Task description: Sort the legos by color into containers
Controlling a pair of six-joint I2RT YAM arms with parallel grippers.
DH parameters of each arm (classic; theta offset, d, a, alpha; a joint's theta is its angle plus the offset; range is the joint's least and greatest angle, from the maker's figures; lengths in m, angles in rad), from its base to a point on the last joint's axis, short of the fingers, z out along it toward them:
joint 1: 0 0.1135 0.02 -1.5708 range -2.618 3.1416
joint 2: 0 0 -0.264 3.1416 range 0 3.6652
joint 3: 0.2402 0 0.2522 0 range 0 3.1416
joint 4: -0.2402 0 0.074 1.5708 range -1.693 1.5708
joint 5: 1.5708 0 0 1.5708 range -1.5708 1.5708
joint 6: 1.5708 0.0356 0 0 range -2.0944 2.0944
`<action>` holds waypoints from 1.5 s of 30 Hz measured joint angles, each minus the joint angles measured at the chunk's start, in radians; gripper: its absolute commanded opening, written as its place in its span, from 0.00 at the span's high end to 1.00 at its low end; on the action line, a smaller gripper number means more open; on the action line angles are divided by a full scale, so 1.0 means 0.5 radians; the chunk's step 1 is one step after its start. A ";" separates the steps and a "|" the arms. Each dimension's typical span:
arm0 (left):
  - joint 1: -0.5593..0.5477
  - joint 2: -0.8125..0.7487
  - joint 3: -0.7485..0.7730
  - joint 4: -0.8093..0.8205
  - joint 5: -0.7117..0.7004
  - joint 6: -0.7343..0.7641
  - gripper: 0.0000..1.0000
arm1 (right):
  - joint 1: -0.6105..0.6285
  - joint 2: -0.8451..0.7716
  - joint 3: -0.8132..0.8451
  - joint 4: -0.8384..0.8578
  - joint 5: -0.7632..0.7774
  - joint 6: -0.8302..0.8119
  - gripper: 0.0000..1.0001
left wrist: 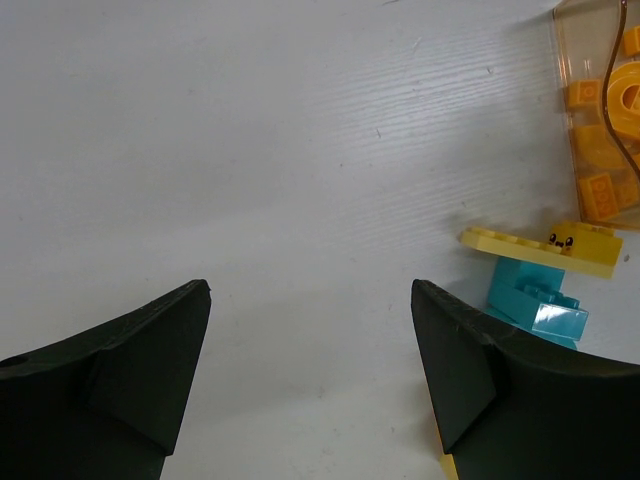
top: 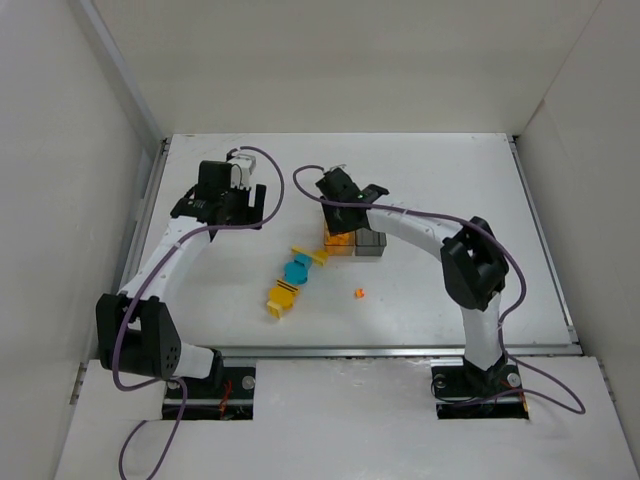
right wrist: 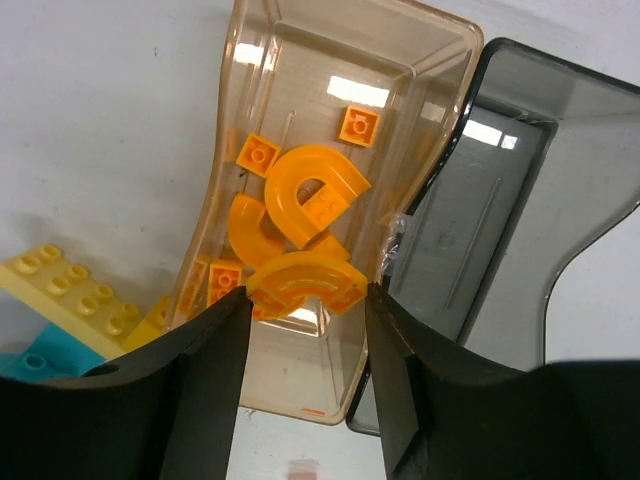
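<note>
My right gripper [right wrist: 305, 298] is half open and opening, with an orange arch lego [right wrist: 303, 283] between its fingertips, over the amber-orange box [right wrist: 420, 60], which holds several orange pieces [right wrist: 312, 188]. The smoky grey box [right wrist: 530, 190] joins it on the right and looks empty. In the top view the right gripper [top: 346, 206] hangs over the boxes [top: 341, 242]. My left gripper [left wrist: 310, 300] is open and empty over bare table, left of a yellow plate [left wrist: 545, 246] resting on a teal brick [left wrist: 532, 302]. In the top view the left gripper [top: 222, 206] is at the back left.
On the table in front of the boxes lie a yellow plate [top: 308, 256], a teal piece [top: 296, 270], a yellow striped piece [top: 282, 297] and a tiny orange piece [top: 359, 293]. White walls enclose the table on the left, back and right.
</note>
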 measured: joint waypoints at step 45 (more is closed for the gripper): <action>-0.259 -0.482 -0.099 -0.099 0.089 0.106 0.24 | 0.243 -0.626 -1.134 0.038 -0.331 0.387 0.39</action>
